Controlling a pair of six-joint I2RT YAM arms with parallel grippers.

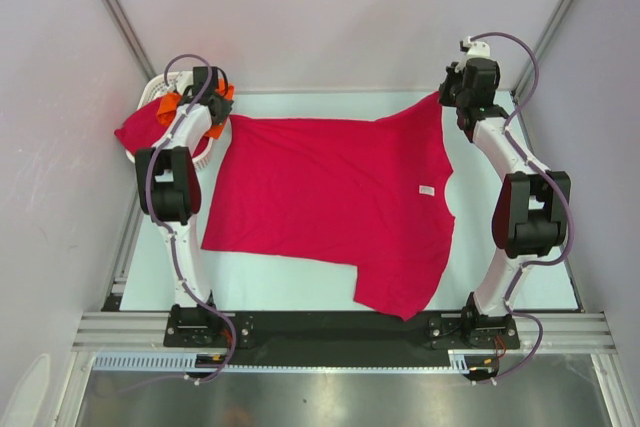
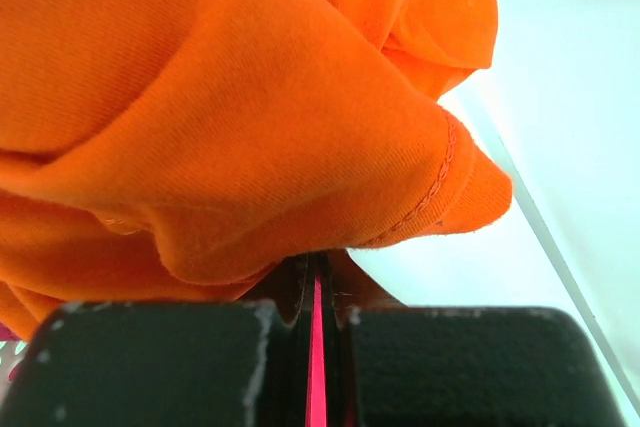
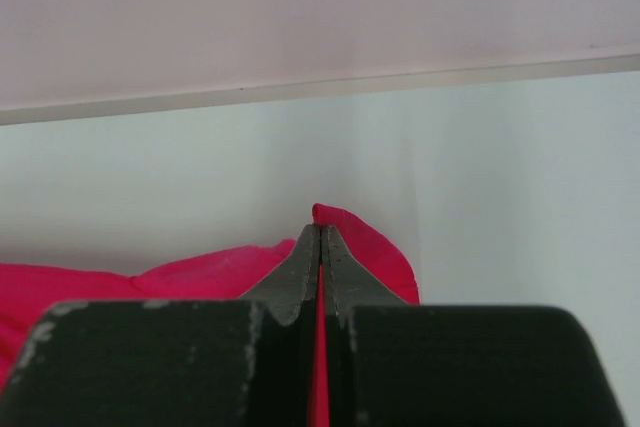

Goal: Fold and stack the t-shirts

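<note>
A plain crimson-pink soft fabric t-shirt, marked by a small white label, is seen between the black left gripper and the black right gripper. A plain bright orange fabric t-shirt is seen just beyond the left gripper.

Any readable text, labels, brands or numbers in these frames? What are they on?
No readable text in any view.
The white tag on the spread crimson t-shirt: too small to read.
The orange t-shirt in the left wrist view: no print visible.
</note>
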